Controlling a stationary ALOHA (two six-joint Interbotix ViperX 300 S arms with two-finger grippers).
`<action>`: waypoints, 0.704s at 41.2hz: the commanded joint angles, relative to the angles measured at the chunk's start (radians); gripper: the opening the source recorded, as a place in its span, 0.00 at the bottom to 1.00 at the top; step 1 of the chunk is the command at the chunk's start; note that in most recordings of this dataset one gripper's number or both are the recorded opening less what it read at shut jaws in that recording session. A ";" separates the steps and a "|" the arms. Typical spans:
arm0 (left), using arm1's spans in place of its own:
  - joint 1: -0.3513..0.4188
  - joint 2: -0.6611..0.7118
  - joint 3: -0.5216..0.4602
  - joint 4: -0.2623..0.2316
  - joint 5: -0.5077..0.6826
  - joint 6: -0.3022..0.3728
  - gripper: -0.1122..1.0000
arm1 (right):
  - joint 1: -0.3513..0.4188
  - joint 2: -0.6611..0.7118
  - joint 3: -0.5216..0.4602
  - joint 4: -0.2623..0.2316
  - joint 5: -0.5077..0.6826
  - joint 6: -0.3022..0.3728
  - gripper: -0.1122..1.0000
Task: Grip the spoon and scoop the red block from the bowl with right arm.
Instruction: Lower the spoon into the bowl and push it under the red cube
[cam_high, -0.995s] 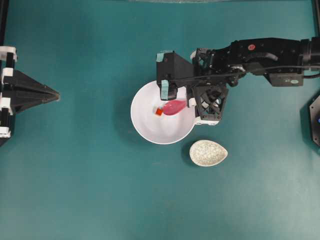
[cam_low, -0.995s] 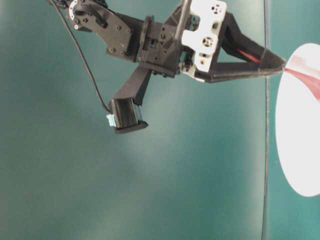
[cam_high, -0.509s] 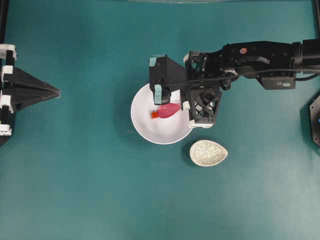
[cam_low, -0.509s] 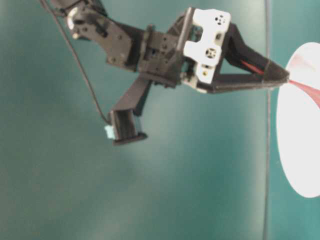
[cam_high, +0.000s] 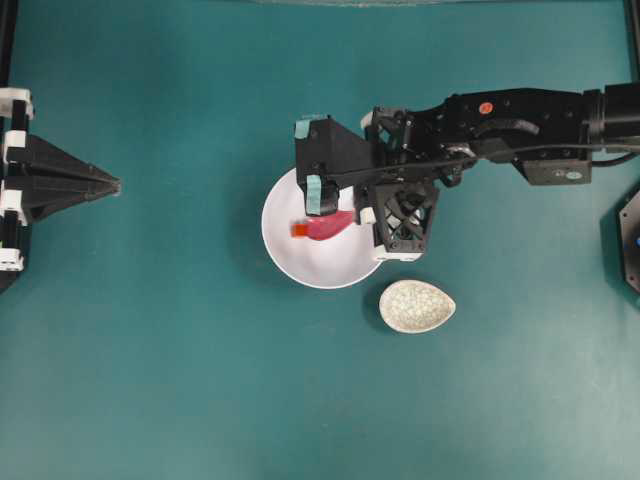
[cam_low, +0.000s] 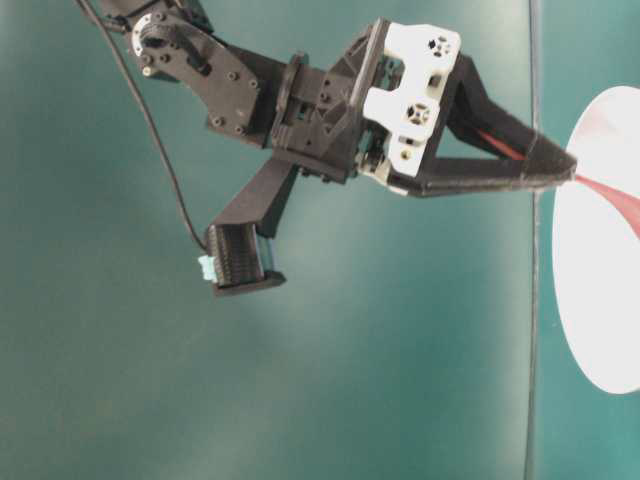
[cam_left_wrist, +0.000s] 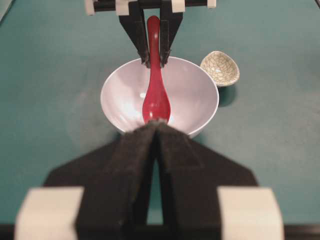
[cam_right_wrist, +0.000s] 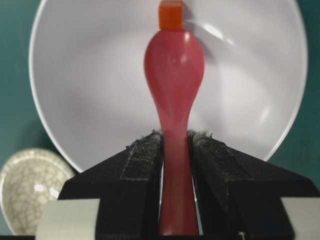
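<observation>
From overhead I see the bowl (cam_high: 320, 240) near the centre of the frame, with open green table (cam_high: 180, 380) all round it; only the small speckled dish (cam_high: 417, 306) sits near, just off its lower right rim. My right gripper (cam_high: 350, 215) is clenched on the spoon (cam_high: 328, 226), whose long axis runs roughly left-right, scoop toward the left. The red block (cam_high: 300, 230) touches the scoop's tip, further left in the bowl than a second ago.

At table level the right arm (cam_low: 330, 110) slants down to the bowl's rim at the right edge; the view is soft, and only a sliver of the spoon shows.

From the left wrist, my left gripper (cam_left_wrist: 156, 135) looks pressed together and empty, well short of the bowl.

From the right wrist, the fingers (cam_right_wrist: 145, 155) squeeze the handle, the scoop points straight up the frame, and the block sits at its tip, seemingly not yet inside.
</observation>
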 joint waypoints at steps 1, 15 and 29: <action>0.002 0.005 -0.018 0.003 -0.009 0.002 0.12 | 0.003 -0.006 -0.035 0.008 -0.014 0.002 0.32; 0.002 0.005 -0.020 0.003 -0.009 0.002 0.12 | 0.014 0.012 -0.057 0.012 -0.017 0.003 0.32; 0.002 0.005 -0.018 0.003 -0.008 0.002 0.12 | 0.014 0.012 -0.058 0.020 -0.077 0.014 0.32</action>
